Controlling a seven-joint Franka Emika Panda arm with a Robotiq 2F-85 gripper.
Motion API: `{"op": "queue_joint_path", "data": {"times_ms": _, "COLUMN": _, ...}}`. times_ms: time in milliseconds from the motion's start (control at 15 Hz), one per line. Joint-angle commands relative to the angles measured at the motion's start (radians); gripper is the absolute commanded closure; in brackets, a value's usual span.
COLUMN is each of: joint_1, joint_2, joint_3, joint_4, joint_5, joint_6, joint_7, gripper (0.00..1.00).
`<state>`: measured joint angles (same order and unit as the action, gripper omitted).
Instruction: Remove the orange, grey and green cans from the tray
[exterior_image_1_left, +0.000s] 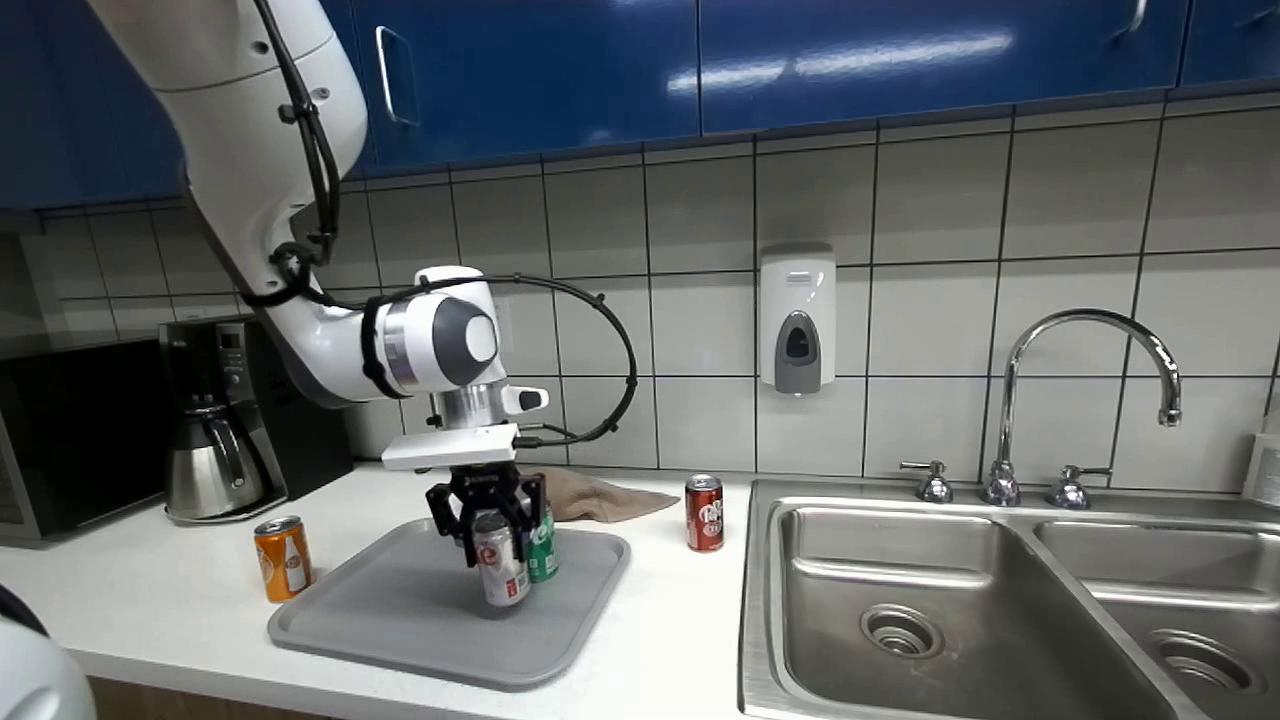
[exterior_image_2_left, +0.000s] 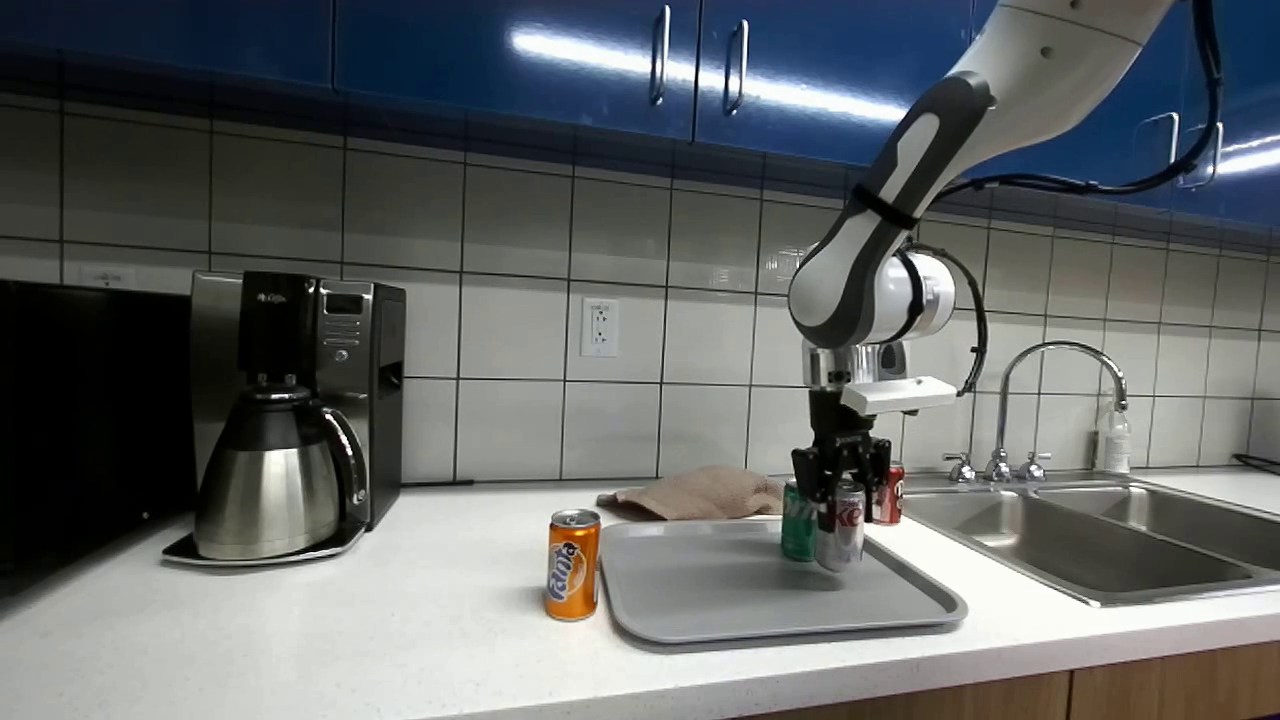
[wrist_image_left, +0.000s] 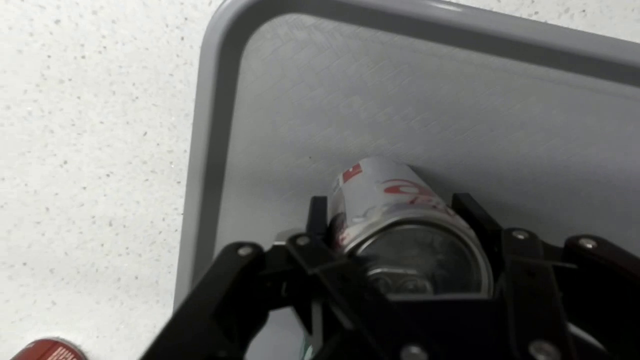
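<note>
the grey tray (exterior_image_1_left: 400, 605) lies nearest on the white worktop (exterior_image_2_left: 400, 630), with the orange can (exterior_image_2_left: 573, 570) upright just beside its rim. the tool (wrist_image_left: 393, 215) grasps the silver-grey can (exterior_image_1_left: 502, 570), tilted, over the tray; whether its base touches, i cannot tell. behind it the green can (exterior_image_1_left: 543, 552) stands in the tray, partly hidden by the tool. farther off, 1 red can (exterior_image_1_left: 704, 515) stands between tray and sink (exterior_image_1_left: 764, 600); a brown cloth (exterior_image_2_left: 700, 495) lies behind the tray.
</note>
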<state>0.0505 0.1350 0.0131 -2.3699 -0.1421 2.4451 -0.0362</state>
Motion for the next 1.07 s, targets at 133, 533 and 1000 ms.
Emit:
{"op": "queue_joint_path", "data": {"times_ms": 133, "joint_1": -0.048, "joint_2": -0.067, "joint_3": -0.024, "joint_4": 0.013, "joint_5": 0.039, "joint_6": -0.077, "joint_7": -0.072, "gripper": 0.62}}
{"op": "queue_joint_path", "data": {"times_ms": 533, "joint_1": -0.093, "joint_2": -0.106, "joint_3": -0.069, "joint_4": 0.003, "joint_5": 0.035, "joint_6": -0.108, "joint_7": -0.109, "gripper": 0.62}}
{"op": "queue_joint_path", "data": {"times_ms": 1000, "joint_1": -0.131, "joint_2": -0.121, "joint_3": -0.113, "joint_4": -0.003, "joint_5": 0.031, "joint_6": -0.122, "joint_7": -0.119, "gripper": 0.62}}
